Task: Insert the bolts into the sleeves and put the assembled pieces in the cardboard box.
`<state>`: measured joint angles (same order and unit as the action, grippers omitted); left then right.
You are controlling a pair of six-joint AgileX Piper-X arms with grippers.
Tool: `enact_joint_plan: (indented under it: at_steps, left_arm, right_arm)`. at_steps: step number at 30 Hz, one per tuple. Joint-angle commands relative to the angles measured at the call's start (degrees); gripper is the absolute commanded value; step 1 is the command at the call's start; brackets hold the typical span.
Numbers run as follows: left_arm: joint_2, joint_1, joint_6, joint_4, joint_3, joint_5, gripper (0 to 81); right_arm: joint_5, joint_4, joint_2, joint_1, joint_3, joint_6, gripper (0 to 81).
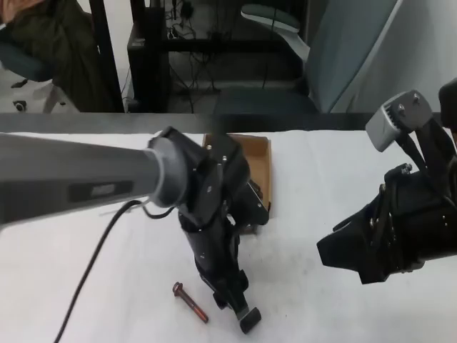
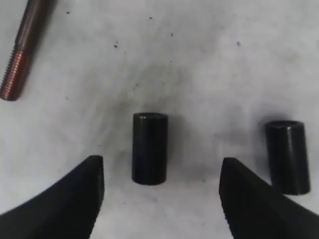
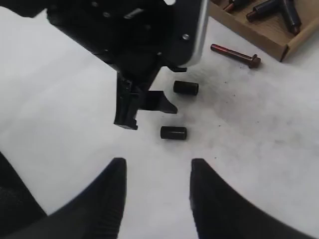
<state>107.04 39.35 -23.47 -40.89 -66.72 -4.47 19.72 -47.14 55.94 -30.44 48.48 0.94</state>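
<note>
Left wrist view: my left gripper (image 2: 161, 160) spread wide, sleeve (image 2: 149, 148) lying on the bench between the tips | I'd drop straight, close across its sides, clear of second sleeve (image 2: 286, 157) beside one finger | bolt (image 2: 20, 55) beyond, head cut off | right gripper (image 3: 157, 191) open, empty | box (image 3: 254, 40) farthest in right wrist view, contents partly cut off.

You have no text, number or sign here that can be read. What print there is sits on a small dark label (image 1: 100, 191) on the grey tube of the left arm (image 1: 50, 168) in the high view, and its letters are too blurred for you to make out
</note>
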Motion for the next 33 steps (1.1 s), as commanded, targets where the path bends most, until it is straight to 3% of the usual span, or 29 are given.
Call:
enact_joint_plan:
  at_steps: [1,8,10,13,16,17,25,33]
  left_arm:
    - [2.08,0.24,-0.59,-3.23,-3.38,2.74,62.0]
    - [3.53,0.24,-1.10,-2.85,-5.05,2.73,62.0]
    - [3.53,0.53,-1.51,-2.87,-5.05,2.73,58.2]
    - [3.53,0.81,-2.09,-2.87,-5.05,2.73,40.3]
    - [3.53,0.80,-2.07,-3.17,-5.05,2.73,4.8]
    - [3.53,0.80,-2.70,-3.31,-5.05,2.73,1.1]
    - [1.69,1.74,0.78,-5.55,-5.19,3.53,1.7]
    - [-13.47,1.79,8.89,-5.68,-5.04,5.25,1.7]
  right_arm:
    - [2.12,0.54,-0.21,0.05,0.08,-0.42,39.5]
    - [2.42,0.54,-0.21,0.05,0.08,-2.24,39.5]
    - [2.42,0.54,-0.21,0.05,0.08,-2.68,39.5]
    - [2.42,0.77,-0.21,0.05,0.08,-2.67,39.5]
    - [2.42,0.77,-0.21,0.05,0.08,-2.67,39.5]
    - [2.42,0.77,-0.21,0.05,0.08,-2.67,39.5]
    - [2.42,1.79,-0.21,0.05,0.08,-3.26,39.5]
    - [2.42,1.62,-0.21,0.05,0.08,-4.25,39.5]
